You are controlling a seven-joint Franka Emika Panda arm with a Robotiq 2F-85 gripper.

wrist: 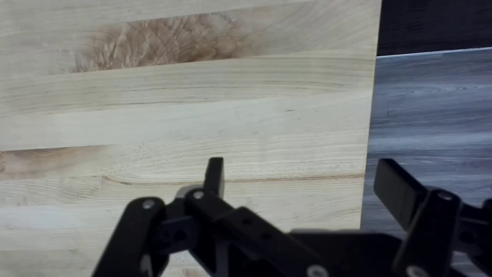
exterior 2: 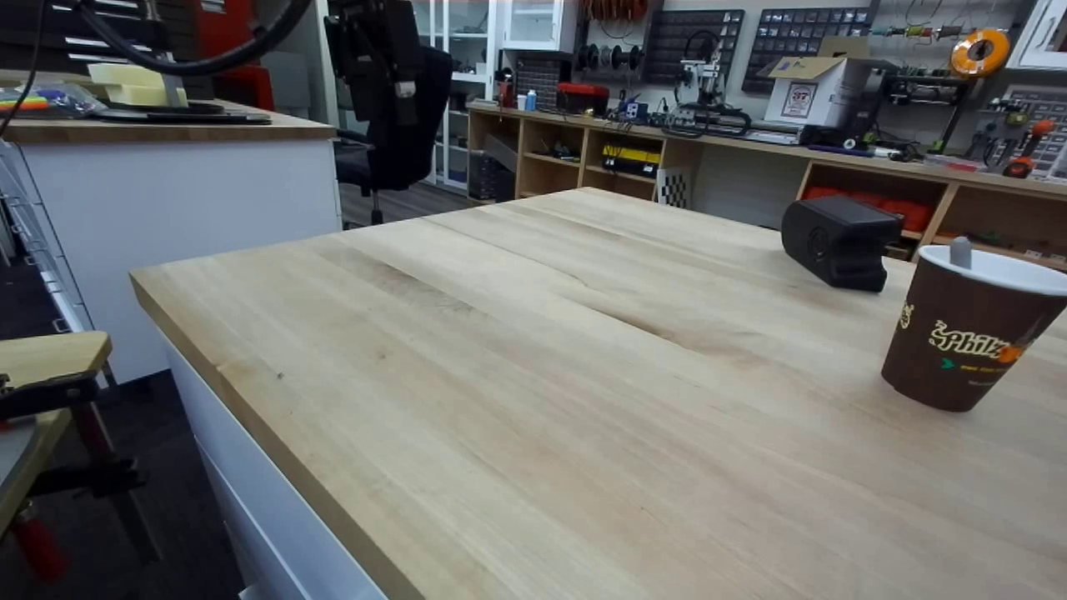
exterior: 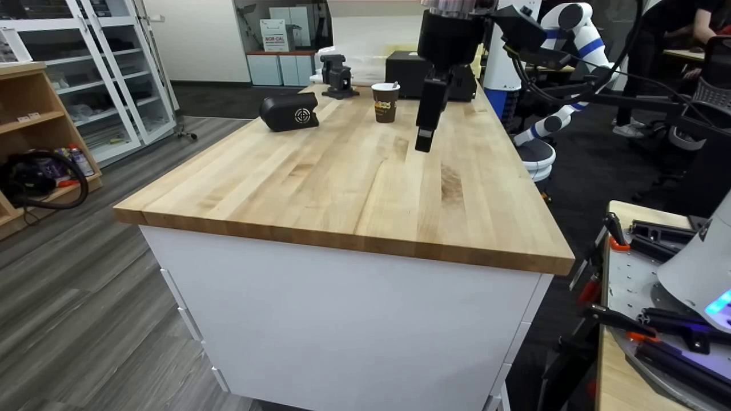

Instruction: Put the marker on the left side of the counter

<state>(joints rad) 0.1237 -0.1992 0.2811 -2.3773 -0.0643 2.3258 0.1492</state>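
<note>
The counter (exterior: 297, 188) has a light plank top and shows in both exterior views (exterior 2: 467, 375) and in the wrist view (wrist: 250, 127). I cannot make out a dark marker lying on it. A grey stick end (exterior 2: 960, 252) pokes above the rim of the brown paper cup (exterior 2: 959, 350); whether it is the marker I cannot tell. My gripper (exterior: 424, 142) hangs above the counter top, pointing down. In the wrist view its fingers (wrist: 300, 173) are wide apart with nothing between them, one over the wood, the other over the floor past the edge.
A black case (exterior: 288, 112) stands near the cup (exterior: 385, 105) on the counter. Farther back are a black vise (exterior: 338, 77) and a black box (exterior: 408, 74). A white robot arm (exterior: 588, 40) stands beside the counter. The counter's edge (wrist: 369, 127) runs beneath my gripper.
</note>
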